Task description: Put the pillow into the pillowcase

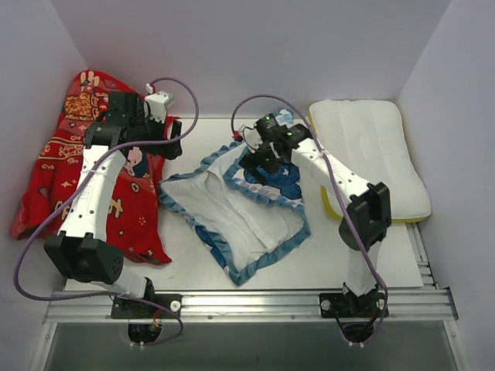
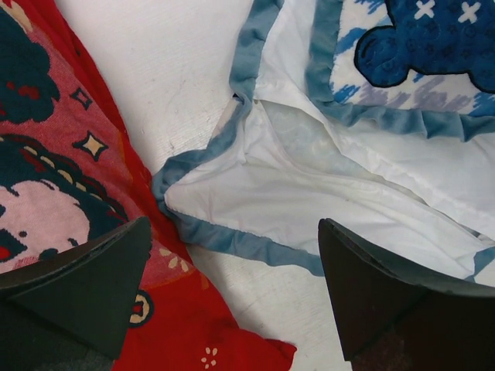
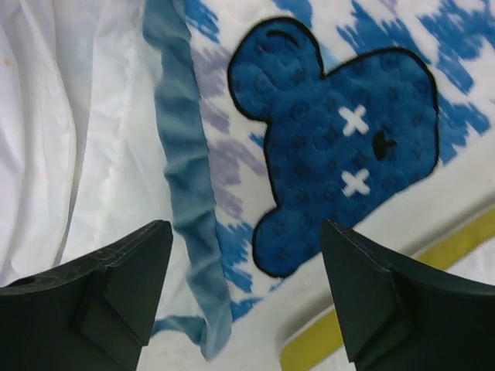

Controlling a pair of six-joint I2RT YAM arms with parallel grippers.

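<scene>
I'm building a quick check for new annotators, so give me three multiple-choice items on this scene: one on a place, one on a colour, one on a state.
1. Where is the pillow relative to the pillowcase?
A. inside it
B. to its left
C. to its right, outside it

2. What colour is the pillowcase's ruffled trim?
A. blue
B. red
C. green

3. How is the right pincer?
A. shut on the pillow
B. open, holding nothing
C. shut on the trim

Key:
1 C, the pillow lies uncovered on the right side of the table.
2 A, the trim shows blue in every view.
3 B, its jaws stand apart above the bear print.
</scene>
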